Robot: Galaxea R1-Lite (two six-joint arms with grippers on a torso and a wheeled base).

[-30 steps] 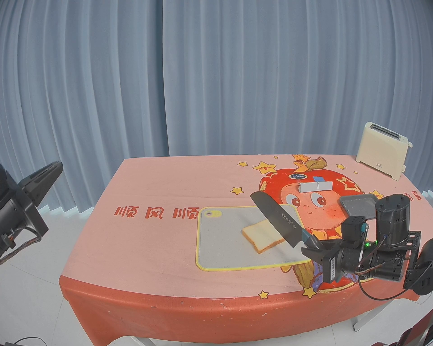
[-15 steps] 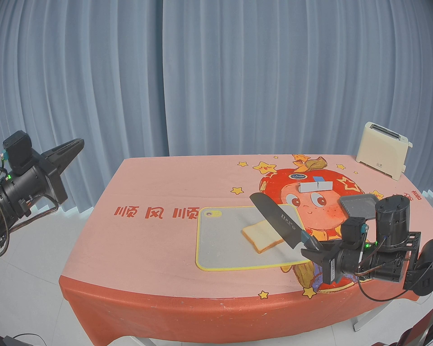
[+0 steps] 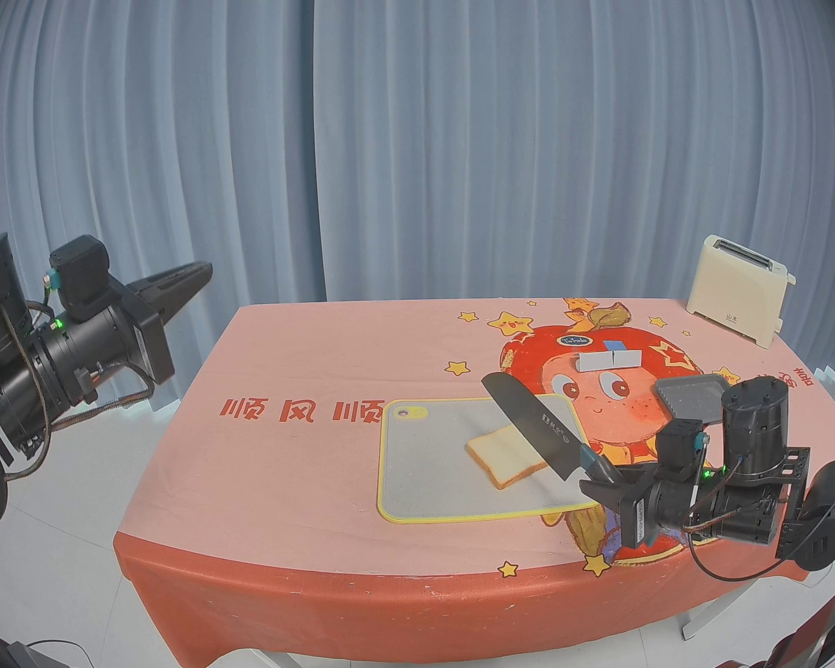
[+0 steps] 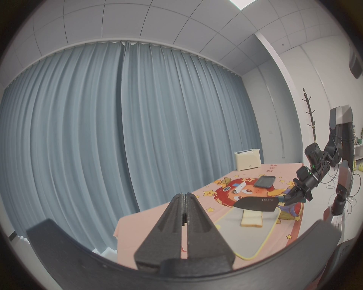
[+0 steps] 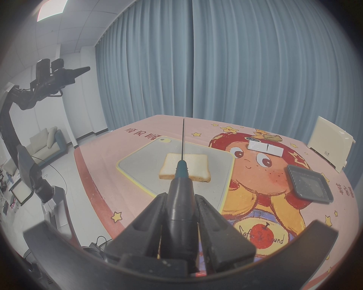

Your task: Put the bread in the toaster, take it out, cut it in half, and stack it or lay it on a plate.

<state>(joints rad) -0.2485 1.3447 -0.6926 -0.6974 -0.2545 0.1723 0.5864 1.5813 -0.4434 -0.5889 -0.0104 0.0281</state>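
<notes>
Bright, even overhead light; a lit ceiling panel [image 5: 52,8] sits at the frame corner. Shadows are soft: a thin one under the bread [image 3: 497,458] on the cutting board [image 3: 426,474]. Wrist views are fisheye with black corners. Curtain [image 3: 435,148] folds bow outward.

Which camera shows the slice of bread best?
The right wrist view: the bread lies close and whole on the cutting board, crossed only by the knife seen edge-on. In the head view the blade hides part of it; the left wrist view shows it small, far off.
</notes>
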